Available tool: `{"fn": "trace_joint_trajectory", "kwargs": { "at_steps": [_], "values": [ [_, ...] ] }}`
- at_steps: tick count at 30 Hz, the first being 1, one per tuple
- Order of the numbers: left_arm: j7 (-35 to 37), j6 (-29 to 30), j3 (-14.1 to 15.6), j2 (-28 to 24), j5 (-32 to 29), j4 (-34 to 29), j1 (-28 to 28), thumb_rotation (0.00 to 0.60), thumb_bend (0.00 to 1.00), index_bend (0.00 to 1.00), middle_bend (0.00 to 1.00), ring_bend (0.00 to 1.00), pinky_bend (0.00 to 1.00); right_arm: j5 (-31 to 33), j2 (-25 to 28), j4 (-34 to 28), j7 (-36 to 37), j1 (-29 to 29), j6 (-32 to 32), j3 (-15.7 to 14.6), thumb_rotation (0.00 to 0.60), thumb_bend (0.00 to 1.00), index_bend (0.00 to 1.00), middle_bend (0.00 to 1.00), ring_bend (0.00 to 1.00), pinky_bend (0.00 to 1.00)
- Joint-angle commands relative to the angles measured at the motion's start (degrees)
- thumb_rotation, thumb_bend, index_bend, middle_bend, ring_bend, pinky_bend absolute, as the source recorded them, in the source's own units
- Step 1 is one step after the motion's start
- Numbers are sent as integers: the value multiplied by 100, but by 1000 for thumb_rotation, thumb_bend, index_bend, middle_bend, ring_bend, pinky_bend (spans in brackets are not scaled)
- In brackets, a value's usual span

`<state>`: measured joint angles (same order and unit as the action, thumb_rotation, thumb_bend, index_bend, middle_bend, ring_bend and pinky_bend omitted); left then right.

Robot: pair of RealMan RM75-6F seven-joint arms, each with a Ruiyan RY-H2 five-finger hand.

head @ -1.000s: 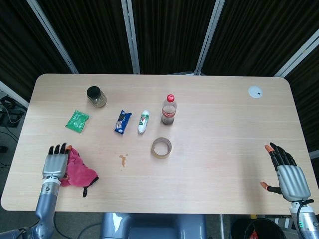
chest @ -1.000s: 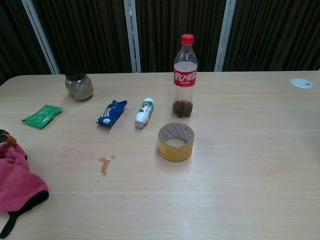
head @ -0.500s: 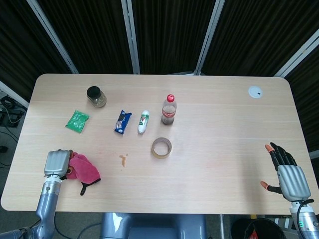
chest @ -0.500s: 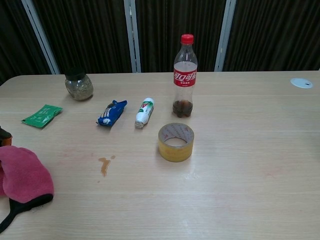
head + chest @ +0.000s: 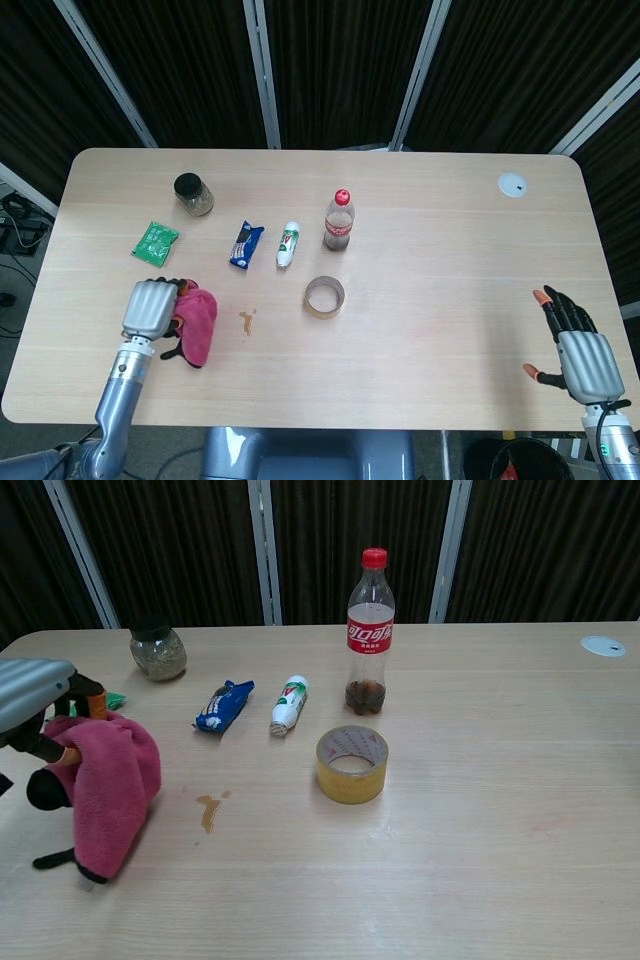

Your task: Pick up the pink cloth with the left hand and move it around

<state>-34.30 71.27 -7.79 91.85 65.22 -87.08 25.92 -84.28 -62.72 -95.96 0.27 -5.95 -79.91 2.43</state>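
The pink cloth (image 5: 198,322) hangs bunched from my left hand (image 5: 152,308), which grips its top and holds it just above the table's front left part. In the chest view the cloth (image 5: 108,790) droops down to the tabletop, a black strap trailing at its bottom, with the left hand (image 5: 35,705) at the frame's left edge. My right hand (image 5: 578,352) hovers open, fingers spread, over the table near its front right corner, holding nothing.
On the wooden table (image 5: 450,260) stand a cola bottle (image 5: 338,220), a tape roll (image 5: 324,296), a white tube (image 5: 288,244), a blue packet (image 5: 245,244), a green packet (image 5: 155,242), a jar (image 5: 193,193) and a white disc (image 5: 512,184). A brown stain (image 5: 247,320) lies beside the cloth.
My left hand closed on the pink cloth, lifted it off the table and carried it right and away from the front edge. The right hand stayed still.
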Motion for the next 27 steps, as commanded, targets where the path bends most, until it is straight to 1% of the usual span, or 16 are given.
{"fn": "trace_joint_trajectory", "kwargs": {
  "at_steps": [1,4,8,16,25,27],
  "values": [
    [-254,-7,-84,172,35,-113,176,600,624,863,606,488,562,6,5,-5,16,2,3,2,600,4,0,0,0,123],
    [-395,-40,-105,321,-4,-170,269,600,623,863,606,487,563,9,12,-4,39,-1,13,1,600,4,0,0,0,123],
    [-565,-87,-51,488,-48,-152,337,600,623,864,606,488,562,23,14,-1,64,-3,23,7,600,4,0,0,0,123],
    [-835,-353,255,1104,-195,336,440,600,624,866,607,488,562,64,15,-3,125,-13,62,18,600,5,0,0,0,123],
    [-795,-585,482,1614,-104,585,502,600,622,868,606,488,563,109,10,33,210,-34,83,60,600,4,0,0,0,123],
    [-786,-595,492,1718,-67,642,516,600,622,869,606,488,562,109,5,42,213,-35,78,64,600,4,0,0,0,123]
  ]
}}
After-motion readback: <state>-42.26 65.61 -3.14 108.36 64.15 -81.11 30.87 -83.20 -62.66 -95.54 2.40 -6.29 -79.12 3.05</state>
